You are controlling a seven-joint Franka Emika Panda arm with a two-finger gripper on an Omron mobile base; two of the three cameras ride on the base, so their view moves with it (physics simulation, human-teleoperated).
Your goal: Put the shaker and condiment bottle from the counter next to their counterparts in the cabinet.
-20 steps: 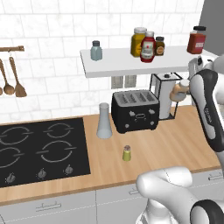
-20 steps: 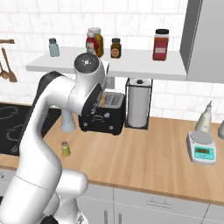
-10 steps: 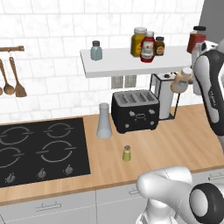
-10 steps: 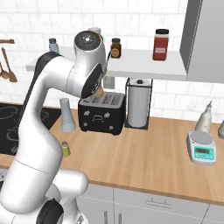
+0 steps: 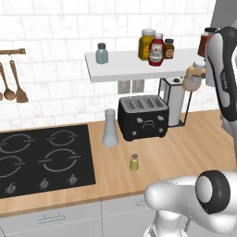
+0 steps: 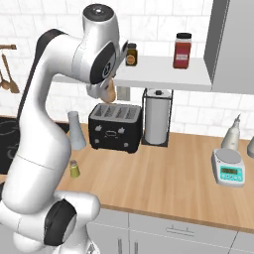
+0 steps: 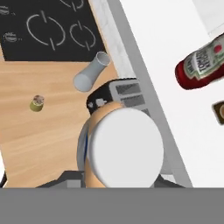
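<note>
In the hand view the condiment bottle [image 7: 124,151] is between the tool's fingertips and hides most of the toaster [image 7: 111,94]; its white cap is cut by the bottom band. At the right edge the ketchup bottle [image 7: 202,63] and a dark jar [image 7: 218,112] are cropped. In the right base view the arm covers most of the condiment bottle [image 6: 110,92] at upper centre.

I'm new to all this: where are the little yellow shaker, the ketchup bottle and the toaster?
shaker [image 5: 134,162], left base view, on its olive body.
ketchup bottle [image 5: 157,51], left base view, on its label.
toaster [image 6: 116,128], right base view, on its black front.
</note>
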